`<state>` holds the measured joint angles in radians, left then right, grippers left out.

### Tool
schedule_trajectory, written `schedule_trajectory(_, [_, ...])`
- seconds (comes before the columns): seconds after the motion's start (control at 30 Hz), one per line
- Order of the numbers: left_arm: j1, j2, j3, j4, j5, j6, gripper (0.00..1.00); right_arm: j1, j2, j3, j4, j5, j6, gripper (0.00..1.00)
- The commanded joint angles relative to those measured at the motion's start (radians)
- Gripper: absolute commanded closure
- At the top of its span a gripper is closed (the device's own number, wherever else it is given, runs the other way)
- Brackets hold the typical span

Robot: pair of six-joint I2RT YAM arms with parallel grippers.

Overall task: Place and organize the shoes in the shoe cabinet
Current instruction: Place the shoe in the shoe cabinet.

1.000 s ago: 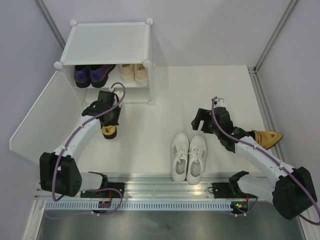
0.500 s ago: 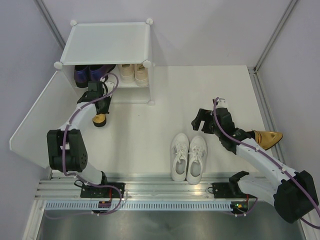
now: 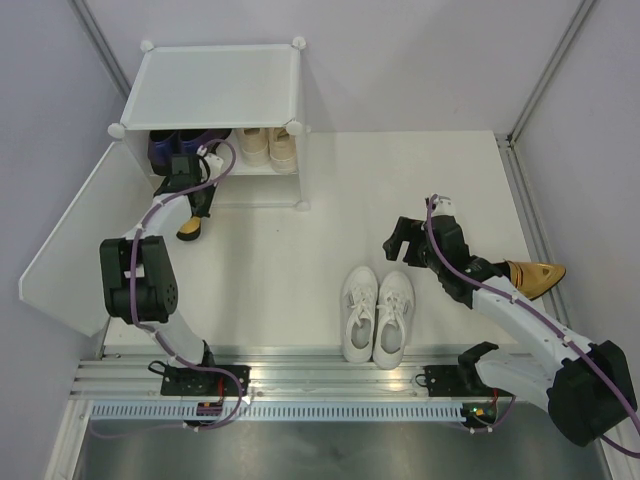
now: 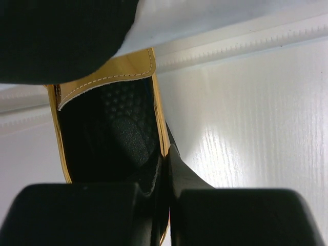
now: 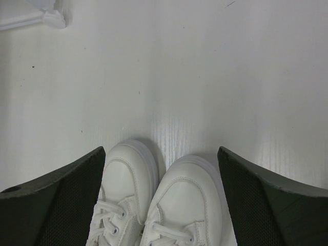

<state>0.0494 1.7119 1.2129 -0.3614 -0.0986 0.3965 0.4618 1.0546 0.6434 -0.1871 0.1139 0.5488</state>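
Observation:
The shoe cabinet (image 3: 220, 85) stands at the back left, with purple loafers (image 3: 165, 150) and beige sneakers (image 3: 268, 145) on its shelf. Just in front of its opening my left gripper (image 3: 195, 205) is shut on the side wall of a gold heel (image 3: 188, 228). The left wrist view shows that gold heel (image 4: 133, 69) pinched between the fingers (image 4: 189, 179). My right gripper (image 3: 400, 240) hangs open above the toes of the white sneakers (image 3: 378, 315). The right wrist view has the white sneakers (image 5: 189, 195) between the spread fingers of the right gripper (image 5: 160, 154). A second gold heel (image 3: 535, 272) lies at the right, partly behind the right arm.
The cabinet's door panel (image 3: 75, 235) lies swung open to the left of the left arm. Grey walls close in both sides and the back. A metal rail (image 3: 330, 375) runs along the near edge by the arm bases.
The left arm has carried the gold heel back and to the left, close to the cabinet's opening. The right arm has stayed where it was.

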Motion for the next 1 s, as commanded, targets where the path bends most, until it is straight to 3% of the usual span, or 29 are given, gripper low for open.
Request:
schedule_trajectory(0.0, [0.006,0.006,0.069,0.125,-0.046,0.074,0.98,-0.003,0.001,-0.001,0.032,0.035,-0.016,0.07])
schedule_trajectory(0.13, [0.012,0.043,0.088,0.127,-0.050,0.071,0.97,-0.003,0.015,0.004,0.032,0.035,-0.016,0.07])
schedule_trajectory(0.23, [0.012,0.060,0.093,0.141,-0.058,0.071,0.90,-0.003,0.021,0.004,0.032,0.036,-0.018,0.07])
schedule_trajectory(0.37, [0.015,0.081,0.108,0.144,-0.081,0.061,0.72,-0.003,0.025,0.006,0.034,0.041,-0.020,0.07])
schedule_trajectory(0.73, [0.021,0.071,0.091,0.148,-0.102,0.005,0.63,-0.003,0.030,0.006,0.034,0.033,-0.023,0.07])
schedule_trajectory(0.97, [0.020,-0.020,0.043,0.147,-0.036,-0.047,0.49,-0.003,0.021,0.004,0.035,0.024,-0.021,0.07])
